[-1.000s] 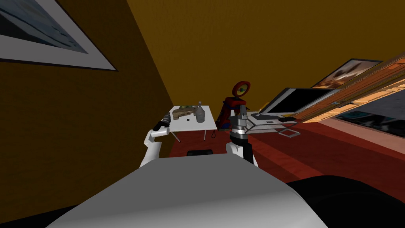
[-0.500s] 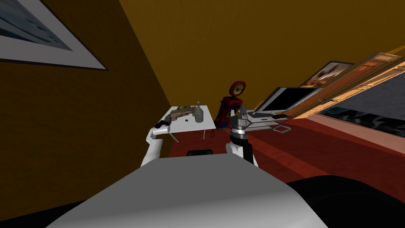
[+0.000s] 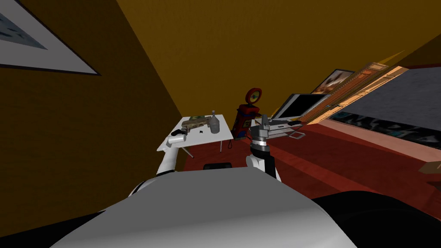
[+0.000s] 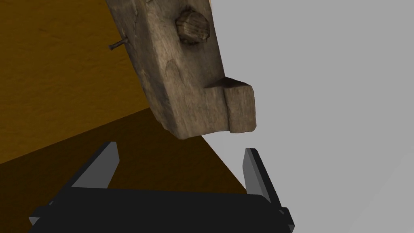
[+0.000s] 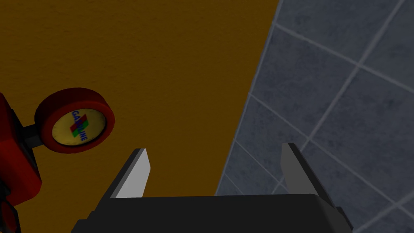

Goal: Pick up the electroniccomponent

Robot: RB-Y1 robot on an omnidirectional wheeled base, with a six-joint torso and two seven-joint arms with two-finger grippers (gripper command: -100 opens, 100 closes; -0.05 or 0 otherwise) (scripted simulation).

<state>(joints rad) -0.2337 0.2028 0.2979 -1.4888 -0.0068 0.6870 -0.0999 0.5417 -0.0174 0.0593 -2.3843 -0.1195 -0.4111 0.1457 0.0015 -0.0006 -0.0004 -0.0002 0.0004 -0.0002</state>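
The electronic component (image 3: 201, 131) is a tiny black piece lying on the white table (image 3: 206, 137), between a worn wooden block (image 3: 194, 124) and a grey bottle (image 3: 214, 125). My left gripper (image 3: 180, 132) hovers over the table's near left corner, a short way left of the component. In the left wrist view my left gripper (image 4: 180, 146) is open with nothing between its fingers, and the wooden block (image 4: 186, 77), with a peg and a nail, lies just ahead of it on the table (image 4: 323, 101). My right gripper (image 3: 263, 122) is raised to the right of the table; the right wrist view shows the right gripper (image 5: 214, 147) open and empty.
A red gasoline pump with a round sign (image 3: 248, 114) stands right of the table, its sign (image 5: 74, 126) beside my right hand. A flat screen (image 3: 299, 106) on a low stand sits farther right. A brown wall runs close along the table's left side.
The whole head view has swung, so I have turned. My left hand has dropped and reached forward over the table's near left corner. The right arm keeps its pose.
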